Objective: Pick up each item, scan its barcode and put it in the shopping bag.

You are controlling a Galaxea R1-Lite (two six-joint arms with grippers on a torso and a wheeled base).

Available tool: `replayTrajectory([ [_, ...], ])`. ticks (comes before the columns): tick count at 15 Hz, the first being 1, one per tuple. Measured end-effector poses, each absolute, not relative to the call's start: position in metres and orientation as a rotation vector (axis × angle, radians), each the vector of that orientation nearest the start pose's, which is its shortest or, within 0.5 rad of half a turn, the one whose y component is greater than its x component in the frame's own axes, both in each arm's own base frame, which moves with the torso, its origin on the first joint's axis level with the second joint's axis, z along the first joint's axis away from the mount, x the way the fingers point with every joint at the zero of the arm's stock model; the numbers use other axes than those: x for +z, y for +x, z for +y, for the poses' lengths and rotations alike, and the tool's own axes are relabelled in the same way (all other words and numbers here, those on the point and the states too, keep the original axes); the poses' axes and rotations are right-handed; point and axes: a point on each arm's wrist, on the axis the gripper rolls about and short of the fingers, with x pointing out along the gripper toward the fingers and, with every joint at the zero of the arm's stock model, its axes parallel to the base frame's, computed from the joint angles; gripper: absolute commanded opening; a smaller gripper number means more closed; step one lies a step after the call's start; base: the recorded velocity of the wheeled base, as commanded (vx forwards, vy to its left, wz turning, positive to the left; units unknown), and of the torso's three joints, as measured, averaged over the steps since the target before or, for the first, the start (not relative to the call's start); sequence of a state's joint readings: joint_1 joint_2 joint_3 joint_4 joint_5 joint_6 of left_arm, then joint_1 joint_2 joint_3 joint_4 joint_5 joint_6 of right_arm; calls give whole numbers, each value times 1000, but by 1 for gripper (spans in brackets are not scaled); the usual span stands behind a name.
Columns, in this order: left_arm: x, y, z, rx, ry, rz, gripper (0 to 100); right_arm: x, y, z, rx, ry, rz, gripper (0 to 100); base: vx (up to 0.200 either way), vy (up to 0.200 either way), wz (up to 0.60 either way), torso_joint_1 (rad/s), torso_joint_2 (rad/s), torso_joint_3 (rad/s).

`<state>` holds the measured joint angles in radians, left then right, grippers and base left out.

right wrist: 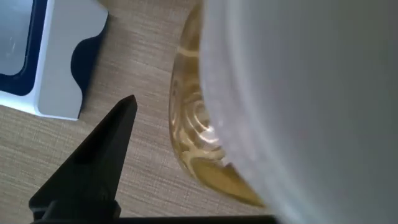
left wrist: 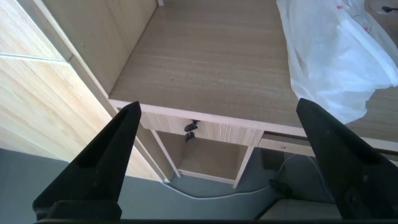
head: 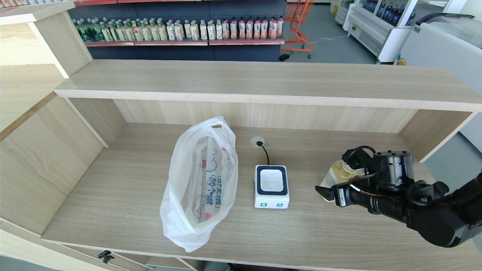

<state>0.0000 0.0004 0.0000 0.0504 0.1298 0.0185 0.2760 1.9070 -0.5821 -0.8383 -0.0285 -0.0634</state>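
Evidently, the right gripper (head: 327, 190), fingers spread, brackets the bottle (head: 339, 174); the scanner (head: 271, 186) sits between it and the shopping bag (head: 199, 180), shortening scan-then-bag travel.

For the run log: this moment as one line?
right gripper: open at bottle | left gripper: open, empty | scanner: bare | bag: empty

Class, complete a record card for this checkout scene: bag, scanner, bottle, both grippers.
Shopping bag: white, on counter left of scanner, nothing inside.
Scanner: white box, mid-counter, cable behind.
Bottle: right of scanner, yellowish liquid.
Right gripper: open at bottle, one finger clear of it.
Left gripper: open, by counter's front edge.
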Motion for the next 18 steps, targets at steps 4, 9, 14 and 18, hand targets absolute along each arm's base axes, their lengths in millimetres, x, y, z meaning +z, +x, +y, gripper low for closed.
replayTrajectory([
  [4, 70, -23, 3, 129, 22, 52, 100, 81, 300, 92, 248, -160, 389, 100, 0, 0, 0, 0, 0, 0],
  [9, 70, -23, 3, 129, 22, 52, 100, 81, 306, 95, 246, -230, 292, 100, 0, 0, 0, 0, 0, 0],
  [14, 70, -23, 3, 129, 22, 52, 100, 75, 308, 94, 233, -226, 267, 0, 0, 0, 0, 0, 0, 0],
  [18, 70, -23, 3, 130, 22, 52, 100, 68, 315, 89, 214, -260, 241, 0, 0, 0, 0, 0, 0, 0],
])
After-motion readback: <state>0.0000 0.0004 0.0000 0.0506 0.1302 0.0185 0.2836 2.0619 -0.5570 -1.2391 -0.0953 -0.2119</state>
